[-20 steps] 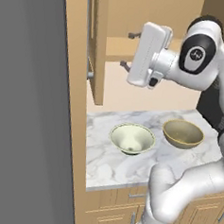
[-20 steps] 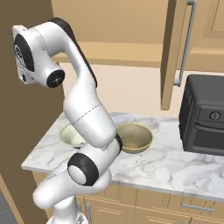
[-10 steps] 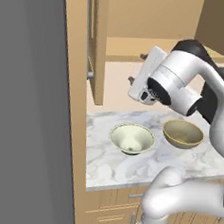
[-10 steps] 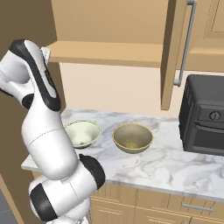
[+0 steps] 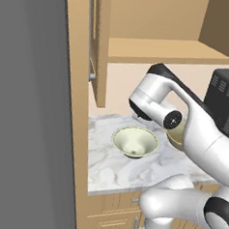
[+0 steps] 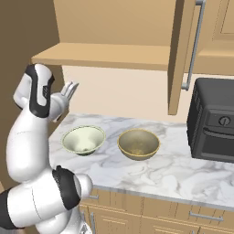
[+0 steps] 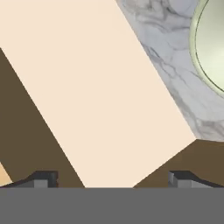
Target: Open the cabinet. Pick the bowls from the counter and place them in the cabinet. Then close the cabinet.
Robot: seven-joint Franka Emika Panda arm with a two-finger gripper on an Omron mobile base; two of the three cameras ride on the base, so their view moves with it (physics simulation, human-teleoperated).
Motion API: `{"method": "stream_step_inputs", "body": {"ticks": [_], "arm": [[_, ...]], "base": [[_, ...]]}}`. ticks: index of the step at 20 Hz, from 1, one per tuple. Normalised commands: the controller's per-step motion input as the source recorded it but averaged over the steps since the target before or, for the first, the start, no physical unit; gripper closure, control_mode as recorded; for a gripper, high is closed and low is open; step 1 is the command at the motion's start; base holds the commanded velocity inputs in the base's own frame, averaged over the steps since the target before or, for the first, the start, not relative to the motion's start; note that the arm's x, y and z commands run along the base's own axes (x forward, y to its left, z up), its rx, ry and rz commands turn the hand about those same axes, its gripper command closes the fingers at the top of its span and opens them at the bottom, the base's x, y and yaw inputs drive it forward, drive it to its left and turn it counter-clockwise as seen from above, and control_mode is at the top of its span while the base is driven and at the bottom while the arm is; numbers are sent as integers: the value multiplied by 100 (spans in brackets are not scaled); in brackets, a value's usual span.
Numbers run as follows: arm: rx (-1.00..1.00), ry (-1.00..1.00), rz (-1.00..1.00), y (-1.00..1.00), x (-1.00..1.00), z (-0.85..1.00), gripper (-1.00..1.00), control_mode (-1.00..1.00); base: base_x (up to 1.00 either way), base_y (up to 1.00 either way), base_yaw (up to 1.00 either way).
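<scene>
Open wall cabinet (image 6: 109, 55) with bare shelf above the marble counter (image 6: 183, 169), where the cream bowl (image 6: 83, 140) and tan bowl (image 6: 138, 144) sit side by side, both empty; gripper (image 6: 69, 89), fingers spread wide, holding nothing, beside the back wall (image 6: 119, 93).

Even, shadowless light — sharp render.

Cream back wall (image 6: 123, 91); black microwave (image 6: 212, 121) at right; lower wooden cabinets (image 6: 151, 219); tall grey panel (image 5: 28, 130) at left.
</scene>
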Motion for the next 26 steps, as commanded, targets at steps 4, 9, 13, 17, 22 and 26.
{"method": "stream_step_inputs", "body": {"ticks": [4,9,13,17,22,26], "arm": [[0,62,-38,-100,-14,27,-100,-100],[0,47,-49,-73,-48,5,-100,-100],[1,9,-68,-32,-60,0,-100,-100],[1,0,-58,-9,-34,2,-100,-100],[0,6,-47,-32,-20,14,-100,-100],[0,23,-17,-29,-1,8,-100,-100]], "base": [[0,0,0],[0,0,0],[0,0,0],[0,0,0],[0,0,0],[0,0,0]]}}
